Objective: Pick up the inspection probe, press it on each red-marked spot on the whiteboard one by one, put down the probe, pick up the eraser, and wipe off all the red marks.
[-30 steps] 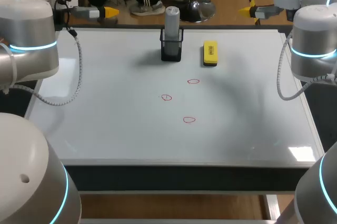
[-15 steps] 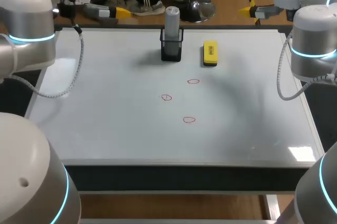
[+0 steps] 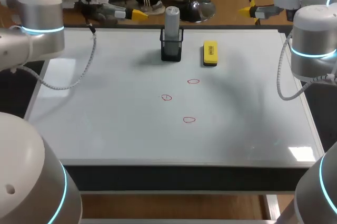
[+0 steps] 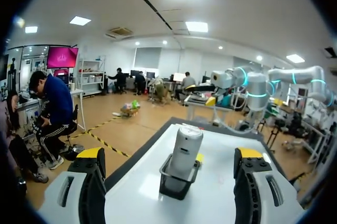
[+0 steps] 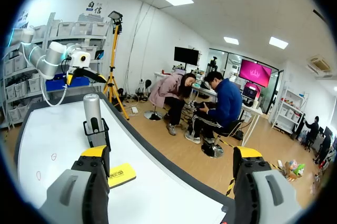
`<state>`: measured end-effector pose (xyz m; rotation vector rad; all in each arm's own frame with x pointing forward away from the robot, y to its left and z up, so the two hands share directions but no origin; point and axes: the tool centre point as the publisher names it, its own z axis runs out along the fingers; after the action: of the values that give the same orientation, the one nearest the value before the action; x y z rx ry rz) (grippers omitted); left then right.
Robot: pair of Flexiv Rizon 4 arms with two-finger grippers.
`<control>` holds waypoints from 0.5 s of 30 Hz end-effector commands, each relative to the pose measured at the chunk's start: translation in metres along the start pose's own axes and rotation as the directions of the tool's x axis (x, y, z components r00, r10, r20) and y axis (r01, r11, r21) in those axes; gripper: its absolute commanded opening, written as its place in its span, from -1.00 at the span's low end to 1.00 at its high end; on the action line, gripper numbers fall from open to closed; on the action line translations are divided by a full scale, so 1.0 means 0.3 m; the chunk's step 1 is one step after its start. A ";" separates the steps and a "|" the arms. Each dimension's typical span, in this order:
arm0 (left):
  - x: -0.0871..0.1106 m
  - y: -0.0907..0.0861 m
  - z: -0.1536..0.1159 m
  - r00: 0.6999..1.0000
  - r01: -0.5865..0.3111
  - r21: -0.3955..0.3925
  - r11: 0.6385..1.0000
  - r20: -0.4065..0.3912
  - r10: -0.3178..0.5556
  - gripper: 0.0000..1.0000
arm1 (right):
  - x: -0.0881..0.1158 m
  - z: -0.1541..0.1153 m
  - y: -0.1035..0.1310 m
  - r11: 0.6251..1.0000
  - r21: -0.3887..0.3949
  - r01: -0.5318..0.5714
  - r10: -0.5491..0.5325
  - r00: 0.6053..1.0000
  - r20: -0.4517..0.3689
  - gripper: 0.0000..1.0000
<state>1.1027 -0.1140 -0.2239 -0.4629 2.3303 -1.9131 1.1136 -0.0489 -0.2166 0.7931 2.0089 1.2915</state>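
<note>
The grey cylindrical probe [image 3: 171, 20] stands upright in a black holder [image 3: 171, 49] at the far middle of the whiteboard [image 3: 105, 119]. To its right lies the yellow eraser [image 3: 210, 53]. Three red circles [image 3: 193, 81] [image 3: 166, 97] [image 3: 189, 120] mark the board's centre. My left gripper [image 3: 136, 13] hovers open over the far edge, left of the probe. In the left wrist view the probe [image 4: 185, 148] stands ahead, between the open fingers [image 4: 90, 161]. My right gripper [image 3: 246, 9] hangs open past the far right corner. From there I see the probe [image 5: 92, 111] and eraser [image 5: 120, 174].
The whiteboard covers nearly the whole table, with a dark frame [image 3: 179, 170] along its near edge. My right arm's elbow [image 3: 313, 40] stands over the right edge, and its cable [image 3: 284, 84] droops over the board's right side.
My left arm has swung right along the far edge, bringing its gripper closer to the probe holder. The right arm and all objects have stayed put.
</note>
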 end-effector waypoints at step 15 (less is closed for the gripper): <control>0.032 0.043 0.234 0.974 -0.019 0.051 0.998 -0.227 0.030 1.00 | -0.002 0.000 0.000 1.000 0.001 0.000 0.000 1.000 -0.001 1.00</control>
<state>1.1034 -0.1748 -0.2430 -0.2736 2.3892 -2.0595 1.1136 -0.0490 -0.2166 0.7931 2.0089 1.2914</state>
